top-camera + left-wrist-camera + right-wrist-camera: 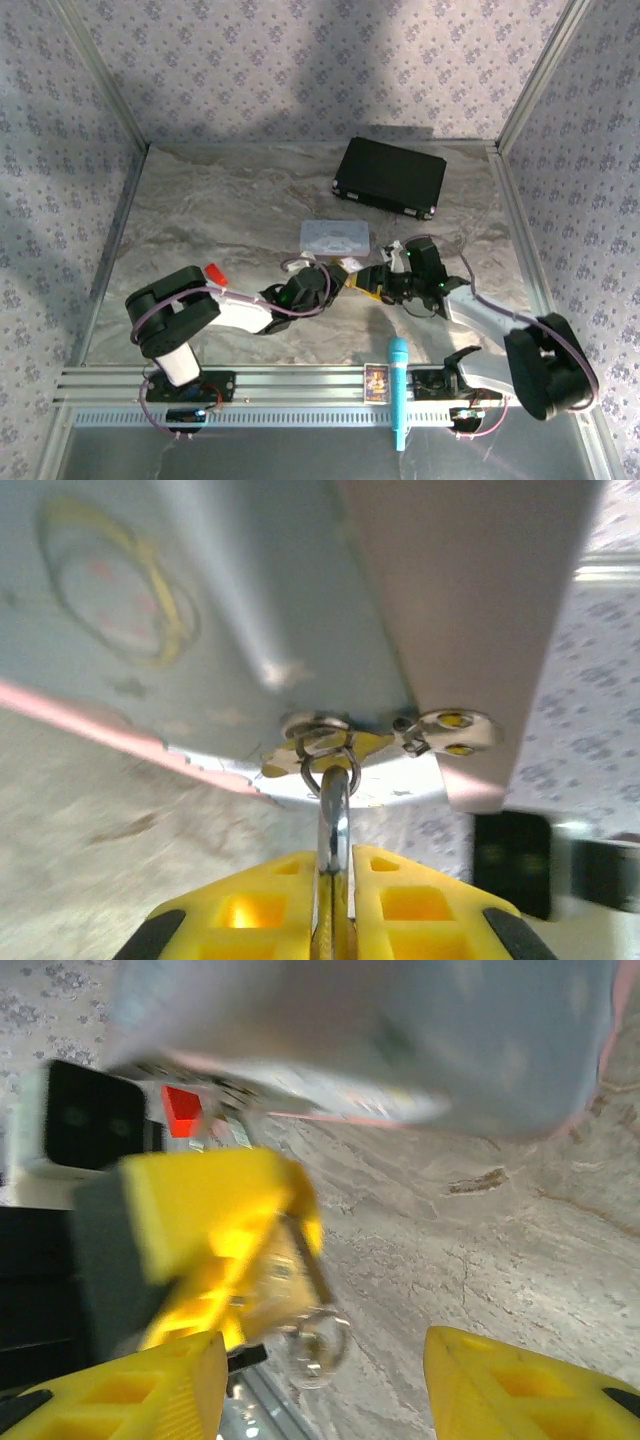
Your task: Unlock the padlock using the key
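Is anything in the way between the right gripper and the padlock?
Nothing separate that I can see. The right gripper is open and faces the padlock. The left gripper is shut on the padlock, so its yellow fingers cover one side, and a blurry ring hangs off it on the near side.

From above the light is soft and even, rather dim. A broad grey shadow lies across the back wall (300, 70), and the arms throw faint shadows on the table (200, 210) beneath them. In the left wrist view the tin (200, 600) is out of focus, the padlock (333, 825) glares white and the left fingers (250, 910) glow. The right wrist view is smeared: tin, padlock and left fingers blur, while the table is sharper.
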`<state>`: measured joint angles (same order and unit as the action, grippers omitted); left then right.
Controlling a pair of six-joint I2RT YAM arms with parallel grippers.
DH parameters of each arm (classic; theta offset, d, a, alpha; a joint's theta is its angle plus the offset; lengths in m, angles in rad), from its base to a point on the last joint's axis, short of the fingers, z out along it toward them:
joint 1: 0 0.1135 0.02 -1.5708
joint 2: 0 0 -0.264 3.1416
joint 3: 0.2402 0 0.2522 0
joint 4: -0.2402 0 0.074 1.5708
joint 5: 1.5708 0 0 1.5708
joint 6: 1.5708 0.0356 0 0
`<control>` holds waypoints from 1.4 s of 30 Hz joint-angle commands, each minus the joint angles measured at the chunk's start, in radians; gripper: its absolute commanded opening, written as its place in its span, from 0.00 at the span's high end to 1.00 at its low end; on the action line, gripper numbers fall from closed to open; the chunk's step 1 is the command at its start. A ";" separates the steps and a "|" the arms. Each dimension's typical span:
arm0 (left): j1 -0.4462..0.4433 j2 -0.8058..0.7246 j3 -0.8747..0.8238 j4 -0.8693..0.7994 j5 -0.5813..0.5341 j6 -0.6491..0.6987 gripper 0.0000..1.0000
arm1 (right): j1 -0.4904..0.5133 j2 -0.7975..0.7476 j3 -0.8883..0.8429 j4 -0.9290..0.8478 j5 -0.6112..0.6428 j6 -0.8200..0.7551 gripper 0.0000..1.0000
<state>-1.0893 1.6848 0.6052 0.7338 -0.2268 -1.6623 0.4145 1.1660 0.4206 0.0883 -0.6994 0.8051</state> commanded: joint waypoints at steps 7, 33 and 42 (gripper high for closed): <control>-0.020 -0.021 0.007 -0.088 0.066 -0.018 1.00 | 0.108 -0.305 -0.007 -0.354 0.420 -0.315 0.40; -0.012 -0.070 -0.004 -0.152 0.092 -0.020 1.00 | 0.593 -0.086 0.056 -0.187 0.874 -0.632 0.46; -0.007 -0.079 -0.005 -0.150 0.110 -0.022 1.00 | 0.574 -0.033 0.051 -0.132 0.834 -0.672 0.59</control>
<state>-1.0996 1.6489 0.6010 0.5488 -0.1402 -1.6772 0.9962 1.1198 0.4568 -0.0704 0.1410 0.1631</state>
